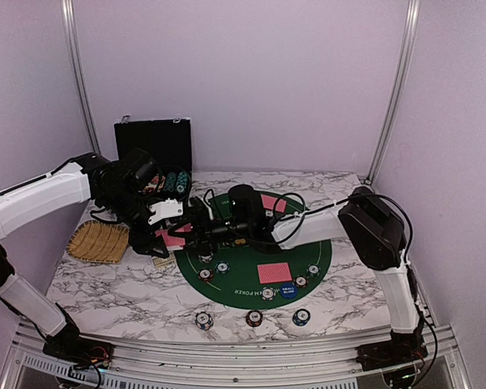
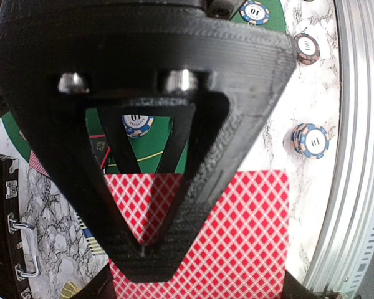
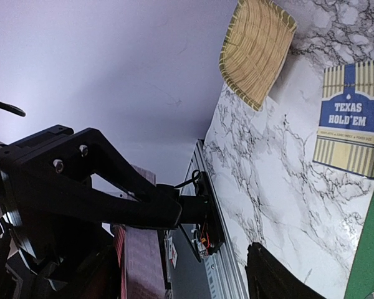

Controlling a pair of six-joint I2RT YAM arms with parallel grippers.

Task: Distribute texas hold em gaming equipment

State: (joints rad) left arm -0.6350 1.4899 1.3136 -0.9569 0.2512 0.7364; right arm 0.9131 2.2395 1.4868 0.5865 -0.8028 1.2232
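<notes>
The marble desk point(image 1: 105, 284) carries a round green mat point(image 1: 235, 285), and I think the job is about half done. Some things are already out on the mat. There are near cards point(image 1: 274, 271), far cards point(image 1: 273, 203) partly hidden by the right arm, a blue "small blind" disc point(image 1: 287, 292), and a few striped poker chips point(image 1: 205, 274) around the near rim. Three more little chip piles point(image 1: 254, 318) sit on the bare desk by the near edge. I see cards laid on the left side of the mat too, but there is likely more dealing to do. At the far left stands a black case point(image 1: 154, 138). It is open, and rows of chips point(image 1: 172, 182) stand in it, partly hidden by the left arm. Those may need handing out too. Nearer, on the left, lies the straw tray point(image 3: 255, 50), and I see nothing in it. Just beside the tray the Texas Hold'em box point(image 3: 352, 118) lies flat, and I cannot tell what is inside. The two arms meet over the left edge of the mat. The left gripper point(image 1: 167, 225) has its jaws part open, gripping the red-backed playing cards point(image 2: 237, 237), which are held up off the desk. The right gripper point(image 1: 201, 232) has its jaws apart, close by those cards, and I cannot tell if they touch.
</notes>
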